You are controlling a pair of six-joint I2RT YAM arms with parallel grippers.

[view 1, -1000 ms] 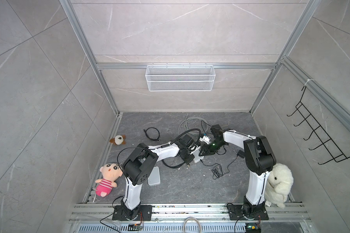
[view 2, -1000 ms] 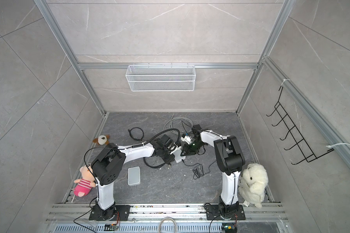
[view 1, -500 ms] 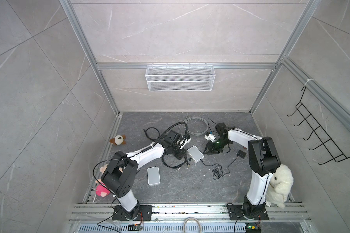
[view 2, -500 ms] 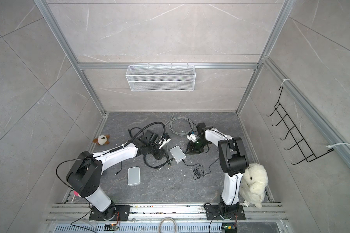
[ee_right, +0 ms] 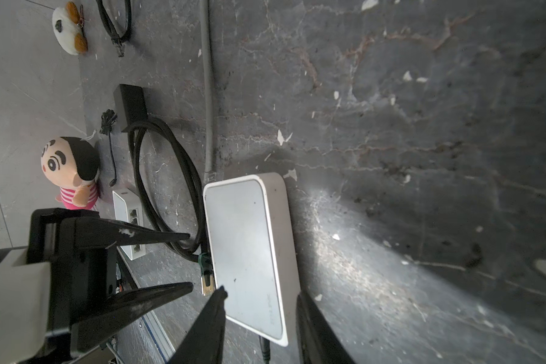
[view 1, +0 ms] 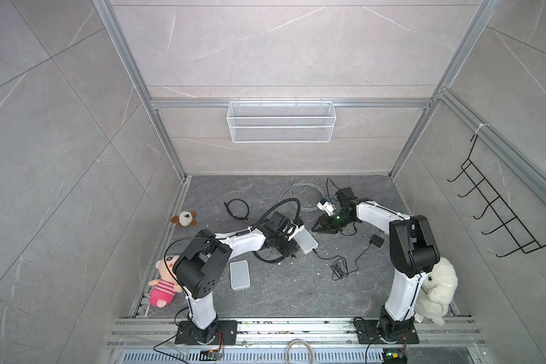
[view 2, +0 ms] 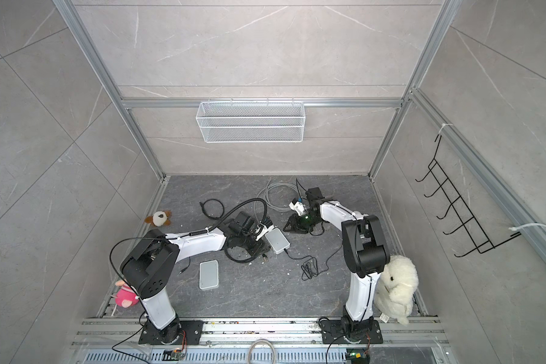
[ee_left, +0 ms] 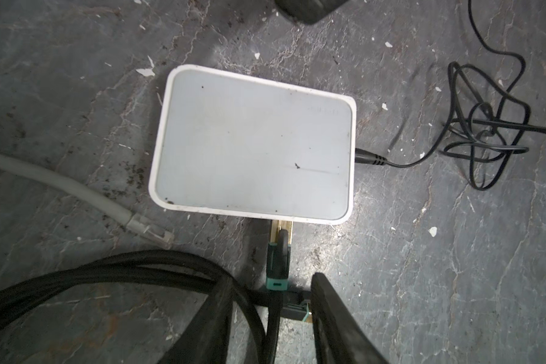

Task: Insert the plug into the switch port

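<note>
The white switch lies flat on the grey floor. A thick black cable ends in the plug, which has a green band and a gold tip. That tip rests at the switch's long edge, and I cannot tell whether it sits in a port. My left gripper is open, its fingers astride the cable just behind the plug. My right gripper is open and hovers beside the switch's long edge opposite the plug.
A grey cable's clear plug lies loose beside the switch. A second white switch sits nearer the front. A tangled thin cord, a black adapter, a grey coil and plush toys are around.
The left gripper swung away to the left, then came back to the switch. The right gripper drew back to the right, then moved a little toward the back. The switch stayed put.
</note>
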